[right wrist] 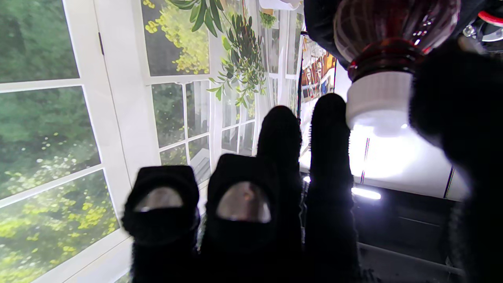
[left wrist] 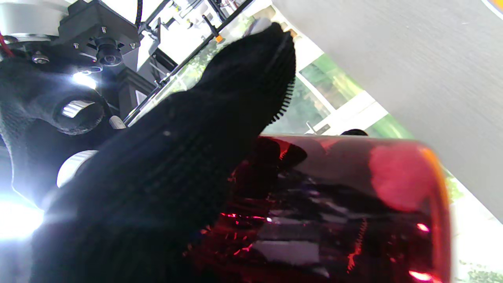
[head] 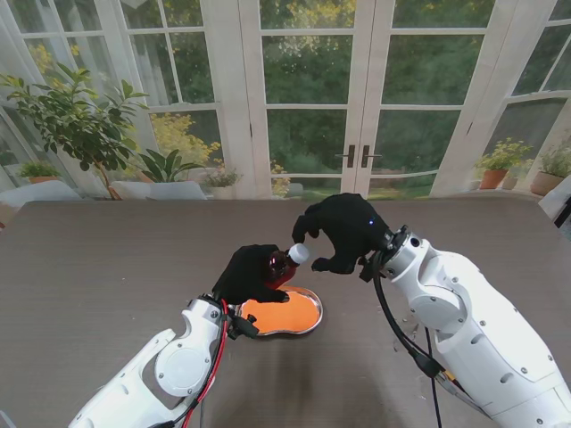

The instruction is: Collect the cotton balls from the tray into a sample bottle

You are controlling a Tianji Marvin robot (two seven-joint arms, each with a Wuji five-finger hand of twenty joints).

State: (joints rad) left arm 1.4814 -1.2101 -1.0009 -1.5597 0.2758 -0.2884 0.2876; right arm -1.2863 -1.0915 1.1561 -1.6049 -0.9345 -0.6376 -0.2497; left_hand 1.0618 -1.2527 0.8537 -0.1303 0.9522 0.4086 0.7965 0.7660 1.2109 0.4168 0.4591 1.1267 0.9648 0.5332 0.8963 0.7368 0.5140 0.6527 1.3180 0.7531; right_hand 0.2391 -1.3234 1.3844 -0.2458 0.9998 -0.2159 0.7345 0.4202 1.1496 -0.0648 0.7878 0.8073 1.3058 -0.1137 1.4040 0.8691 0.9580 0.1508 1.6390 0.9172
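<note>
Item: sample bottle (head: pixel 279 265), dark red translucent body with ribbed shoulder and a white ribbed screw cap (head: pixel 299 253); held off the table (head: pixel 89 267), tilted with the cap pointing toward the robot's right and away from me, directly over the far edge of the tray (head: pixel 308 323). Most of the body is hidden in the stand view under the black-gloved left hand (head: pixel 250 274), whose fingers are wrapped around it; in the left wrist view the red glass (left wrist: pixel 353 204) fills the frame beside one glove finger (left wrist: pixel 243 102), and its contents cannot be made out through reflections. Right hand (head: pixel 343 234), also black-gloved, arches over the cap end: the right wrist view shows the cap (right wrist: pixel 379 102) near a fingertip (right wrist: pixel 330 114) on one side and the thumb (right wrist: pixel 452 102) on the other, the other fingers curled clear; the pinch appears not yet closed on the cap. Whether the cap is fully seated or loosened cannot be told. Tray: oval, silvery rim, bright orange floor, lying on the grey-brown table between the two arms; its near-left part is cut off by the left wrist. Cotton balls: none can be made out on the orange surface; too small or hidden to tell. Background: glazed doors (head: pixel 357 98) and a potted plant (head: pixel 80 125) beyond the far table edge.
</note>
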